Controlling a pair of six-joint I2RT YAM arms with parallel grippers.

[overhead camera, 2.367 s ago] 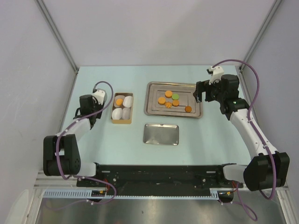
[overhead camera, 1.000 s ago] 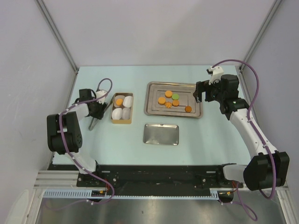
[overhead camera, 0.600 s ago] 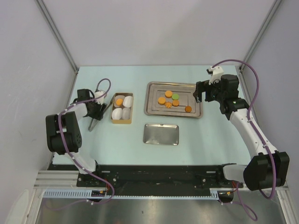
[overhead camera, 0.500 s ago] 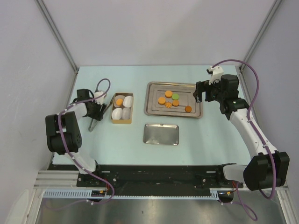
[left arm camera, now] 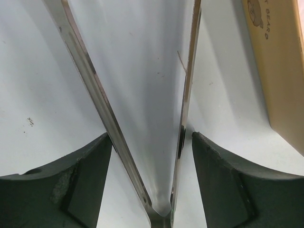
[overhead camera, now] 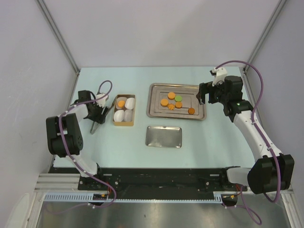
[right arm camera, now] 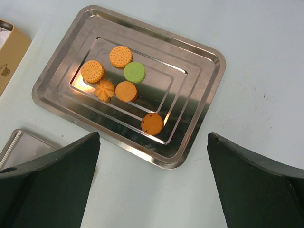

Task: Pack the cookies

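Top external view is showing you a pale blue-green table (overhead camera: pixel 213 147) sitting inside a booth of plain grey walls (overhead camera: pixel 156 33), with bare aluminium posts (overhead camera: pixel 58 37) slanting up from its far corners. The surface is looking matt, and in the wrist views it is carrying a few small dark specks. Six cookies (right arm camera: pixel 126 90) are lying in the middle of the large steel tray (right arm camera: pixel 156 32), five in orange shades and one green cookie (right arm camera: pixel 134 72), all close together except the darkest, which is lying apart toward the near rim. One more orange cookie (overhead camera: pixel 121 103) is sitting in the tan box (overhead camera: pixel 124 125) left of the tray, beside white paper cups (overhead camera: pixel 119 115). A small steel tray (overhead camera: pixel 164 137) is lying nearer you, between the arms. Your right gripper (right arm camera: pixel 153 135) is hovering by the large tray's right end, its jaws spread wide with nothing between them. Your left gripper (left arm camera: pixel 151 137) is sitting low beside the box with metal tongs (left arm camera: pixel 88 78) between its fingers. One blade is touching the left finger and the other is running just beside the right finger. You cannot tell whether it is gripping them.
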